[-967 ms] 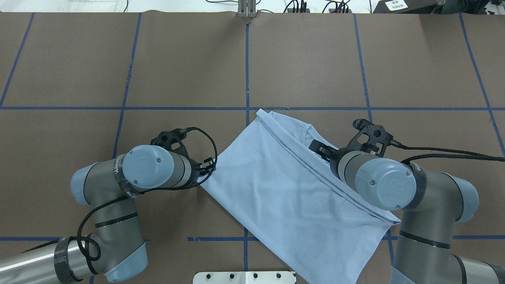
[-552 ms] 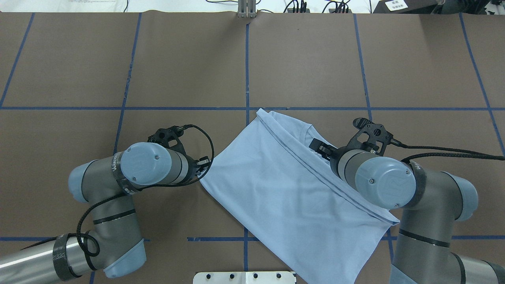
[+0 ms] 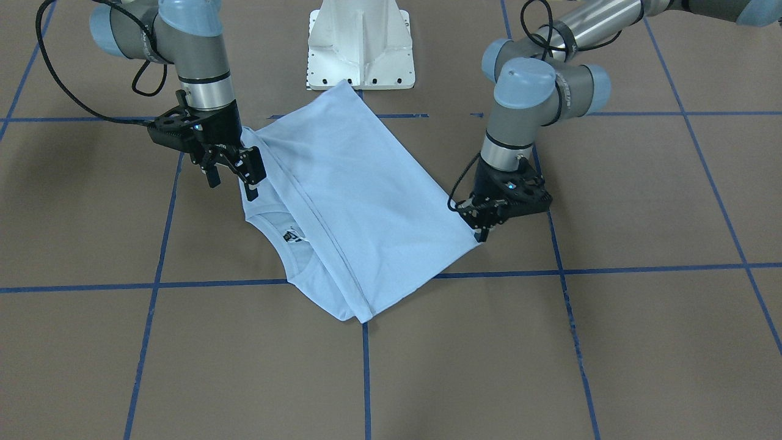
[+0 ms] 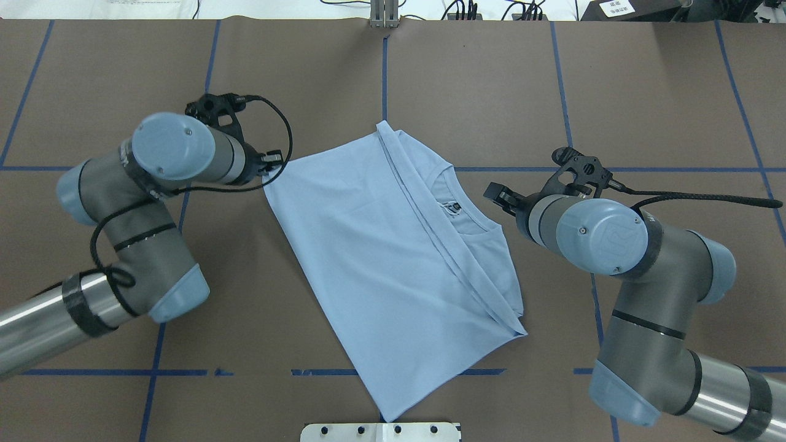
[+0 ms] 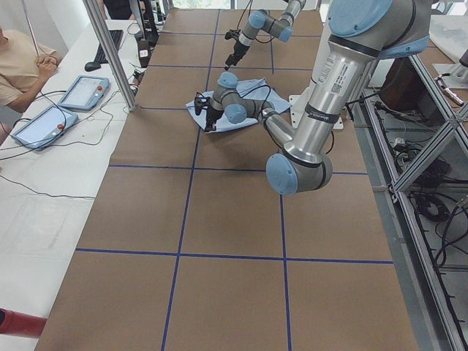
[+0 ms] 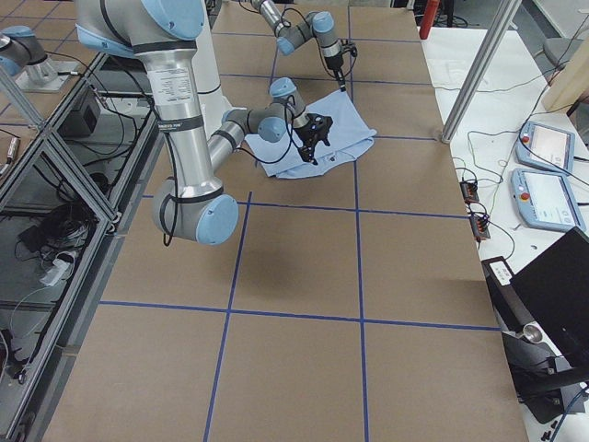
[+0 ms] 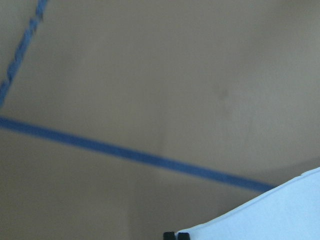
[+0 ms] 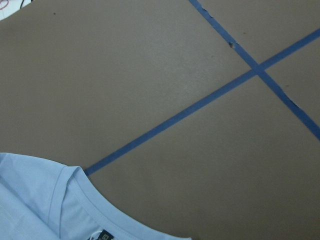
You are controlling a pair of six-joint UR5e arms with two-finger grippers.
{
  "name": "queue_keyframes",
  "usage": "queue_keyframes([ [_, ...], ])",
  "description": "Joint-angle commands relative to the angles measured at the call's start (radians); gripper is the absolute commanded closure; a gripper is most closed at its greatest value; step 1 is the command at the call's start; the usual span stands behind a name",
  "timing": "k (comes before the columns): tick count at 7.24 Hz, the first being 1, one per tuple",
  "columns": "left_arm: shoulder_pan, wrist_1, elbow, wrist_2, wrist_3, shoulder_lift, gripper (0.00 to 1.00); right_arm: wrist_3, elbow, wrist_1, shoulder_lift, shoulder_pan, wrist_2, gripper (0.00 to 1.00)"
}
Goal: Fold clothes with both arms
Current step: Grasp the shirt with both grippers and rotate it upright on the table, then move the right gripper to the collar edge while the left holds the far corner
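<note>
The light blue T-shirt (image 4: 368,258) lies folded over on the bench (image 4: 645,92), its collar showing. The left claw (image 3: 482,235) is clamped on one T-shirt corner. The right claw (image 3: 233,177) hangs with fingers apart just beside the T-shirt's collar side.

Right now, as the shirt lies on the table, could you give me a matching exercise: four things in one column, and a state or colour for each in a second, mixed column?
Things
1. left gripper
2. right gripper
3. shirt
4. base

States
A. white
B. jaws open, beside the collar
C. light blue, folded
D. jaws shut on the shirt

Pairs: 1-D, 2-B, 3-C, 4-A.
</note>
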Motion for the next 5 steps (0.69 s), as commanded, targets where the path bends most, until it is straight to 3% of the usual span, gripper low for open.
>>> queue_keyframes([
  [1,-0.128,-0.231,0.402,0.000,0.008,-0.234,1.00,-0.013,-0.193,0.269,0.042,0.040,0.031,0.00],
  [2,-0.141,-0.317,0.556,0.000,-0.040,-0.327,1.00,-0.022,-0.235,0.308,0.074,0.040,0.027,0.00],
  [4,-0.144,-0.388,0.715,0.033,-0.076,-0.432,1.00,-0.021,-0.235,0.310,0.106,0.042,0.027,0.00],
  [5,-0.143,-0.396,0.713,0.035,-0.075,-0.408,0.67,-0.021,-0.234,0.301,0.132,0.042,0.036,0.00],
])
